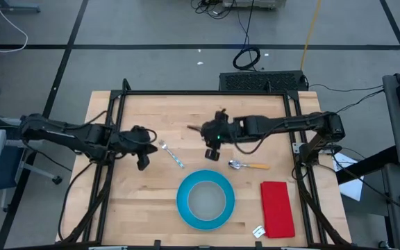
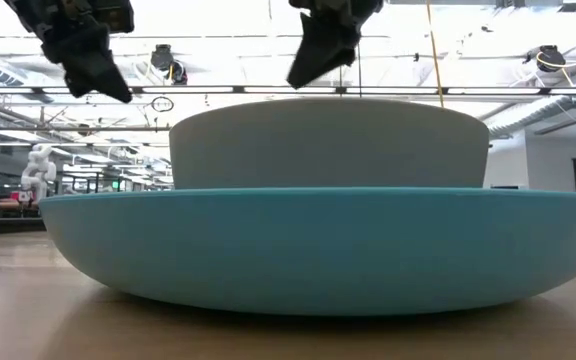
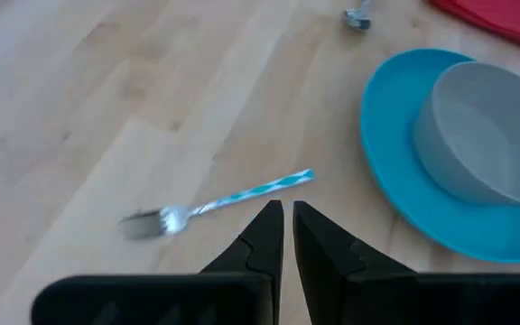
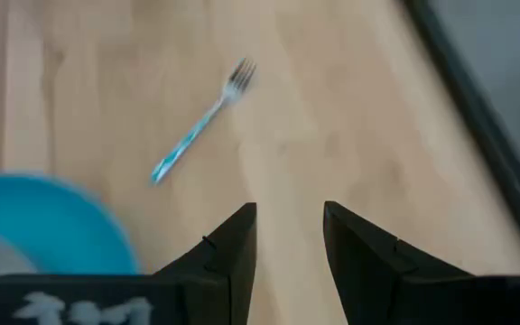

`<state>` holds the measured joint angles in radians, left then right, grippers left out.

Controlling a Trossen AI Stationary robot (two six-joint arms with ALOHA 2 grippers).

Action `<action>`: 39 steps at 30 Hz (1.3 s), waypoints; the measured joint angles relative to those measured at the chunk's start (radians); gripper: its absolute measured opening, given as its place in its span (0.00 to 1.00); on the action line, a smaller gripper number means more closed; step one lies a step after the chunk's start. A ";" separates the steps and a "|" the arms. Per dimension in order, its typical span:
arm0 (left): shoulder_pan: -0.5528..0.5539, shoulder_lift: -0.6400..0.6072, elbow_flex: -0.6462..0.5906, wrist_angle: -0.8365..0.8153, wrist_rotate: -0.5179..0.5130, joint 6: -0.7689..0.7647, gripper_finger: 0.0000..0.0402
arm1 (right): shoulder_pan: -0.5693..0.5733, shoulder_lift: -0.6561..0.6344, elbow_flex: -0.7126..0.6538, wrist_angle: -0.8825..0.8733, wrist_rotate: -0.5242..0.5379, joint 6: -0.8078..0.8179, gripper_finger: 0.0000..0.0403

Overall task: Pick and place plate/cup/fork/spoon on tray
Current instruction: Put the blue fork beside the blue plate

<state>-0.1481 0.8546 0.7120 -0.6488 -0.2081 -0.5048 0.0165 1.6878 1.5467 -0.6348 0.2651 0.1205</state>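
High view: fork (image 1: 171, 154) lies flat on bare table (image 1: 137, 201) between both arms, up-left of the plate (image 1: 205, 200) that holds the cup (image 1: 206, 201). Long axis runs diagonally, tines toward left gripper (image 1: 142, 164), which is nearly shut and empty. Right gripper (image 1: 212, 155) is parted, empty. Best bet: descend over mid-handle, jaws square across that diagonal.
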 joint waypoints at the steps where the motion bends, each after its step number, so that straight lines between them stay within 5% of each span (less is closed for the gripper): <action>1: -0.005 0.017 0.000 0.021 0.000 0.004 0.08 | -0.013 -0.003 0.000 0.028 0.000 -0.030 0.30; 7: -0.008 0.101 0.000 0.083 -0.034 -0.033 0.08 | -0.069 -0.006 0.000 0.212 -0.002 -0.183 0.30; 24: 0.051 0.242 0.000 0.241 -0.055 -0.624 0.08 | -0.161 -0.169 0.000 0.441 0.077 -0.394 0.30; 32: 0.012 0.330 0.000 0.406 -0.052 -0.763 0.08 | -0.157 -0.281 0.000 0.382 0.075 -0.421 0.30; 39: -0.054 0.399 0.076 0.651 -0.168 -0.644 0.08 | -0.133 -0.348 0.000 0.199 0.074 -0.323 0.30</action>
<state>-0.2020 1.2532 0.7883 0.0021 -0.3763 -1.1484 -0.1163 1.3397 1.5467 -0.4353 0.3393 -0.2025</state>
